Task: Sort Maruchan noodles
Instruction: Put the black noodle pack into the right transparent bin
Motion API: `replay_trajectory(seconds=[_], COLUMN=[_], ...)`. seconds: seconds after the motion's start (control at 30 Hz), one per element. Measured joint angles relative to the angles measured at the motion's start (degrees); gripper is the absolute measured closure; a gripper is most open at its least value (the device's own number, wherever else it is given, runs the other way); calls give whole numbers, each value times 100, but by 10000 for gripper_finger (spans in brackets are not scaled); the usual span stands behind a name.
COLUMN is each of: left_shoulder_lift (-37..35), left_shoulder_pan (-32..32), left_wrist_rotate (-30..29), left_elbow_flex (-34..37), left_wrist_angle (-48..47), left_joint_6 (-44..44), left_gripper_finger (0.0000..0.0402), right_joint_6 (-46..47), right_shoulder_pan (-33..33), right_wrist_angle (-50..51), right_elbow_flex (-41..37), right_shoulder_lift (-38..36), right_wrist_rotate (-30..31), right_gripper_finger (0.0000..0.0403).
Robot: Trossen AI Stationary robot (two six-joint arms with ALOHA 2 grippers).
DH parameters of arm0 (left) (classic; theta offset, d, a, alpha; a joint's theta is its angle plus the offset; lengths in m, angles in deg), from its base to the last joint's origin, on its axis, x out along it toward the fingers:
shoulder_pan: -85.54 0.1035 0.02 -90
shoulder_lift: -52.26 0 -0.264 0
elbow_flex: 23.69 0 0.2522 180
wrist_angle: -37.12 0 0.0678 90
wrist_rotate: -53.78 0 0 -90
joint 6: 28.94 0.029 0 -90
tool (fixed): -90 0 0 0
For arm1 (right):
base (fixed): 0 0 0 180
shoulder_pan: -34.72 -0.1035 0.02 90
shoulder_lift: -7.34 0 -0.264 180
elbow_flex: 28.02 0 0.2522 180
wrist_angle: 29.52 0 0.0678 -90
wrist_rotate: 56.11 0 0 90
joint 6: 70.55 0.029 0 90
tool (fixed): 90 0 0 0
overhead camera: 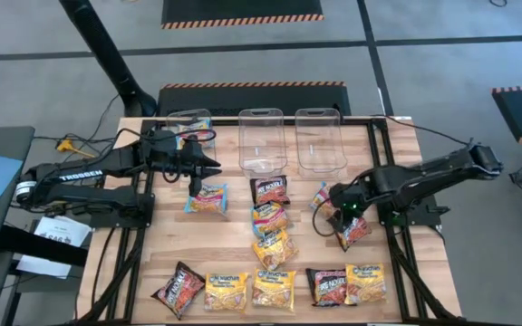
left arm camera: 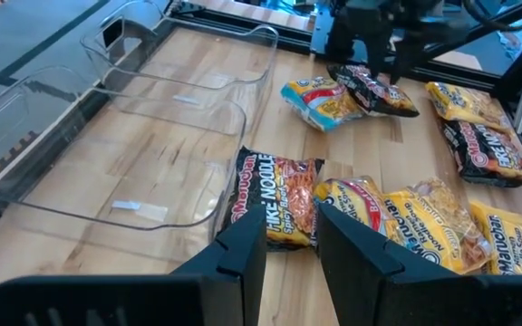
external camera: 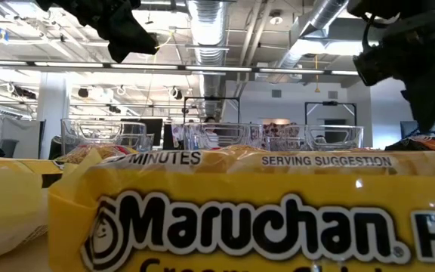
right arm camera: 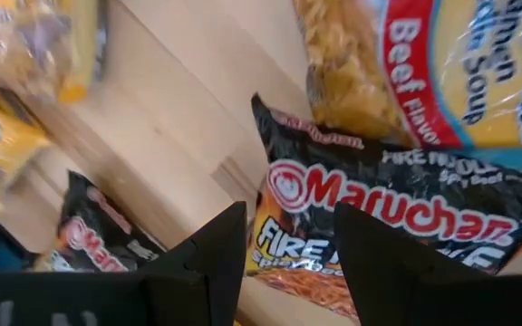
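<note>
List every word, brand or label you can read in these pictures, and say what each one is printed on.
"TROSSEN": left arm.
"Maruchan", "MINUTES", "SERVING SUGGESTION": yellow packet filling the low view.
"Maruchan", "FIRE": black-red packet under the right gripper.
"Beef Flavor", "Soup": blue-edged packet beside it.
"FIRE NOODLE": black-red packet ahead of the left gripper.
Print on the other packets is too small or blurred to read.

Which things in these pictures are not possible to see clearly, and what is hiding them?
- Low view: a yellow packet fills the foreground and hides nearly the whole table.
- High view: what lies in the leftmost bin is partly hidden by the left gripper.
- High view: the right gripper covers part of a black-red packet.
- Right wrist view: a beef packet is cut off by the edge.
</note>
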Motion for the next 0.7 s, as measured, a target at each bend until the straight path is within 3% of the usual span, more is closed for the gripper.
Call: replay_trajectory(seconds=[0.33, 0.7], left_shoulder_lift=[2, 1], left_shoulder_pan=[0, 0], left_wrist_rotate=[-187, -296], left_elbow_flex=[0, 0], left_wrist_angle=[-1, -1], left_joint_6=[4, 7], left_gripper_finger=[312, 312], right_joint_6=[-698, -800], right_shoulder_pan=[-566, -584], right_wrist_angle=[-19, -50], right_elbow_flex=[0, 9], right_shoulder_lift=[671, 1759], right_wrist_rotate=[13, 33], right_gripper_finger=[211, 211])
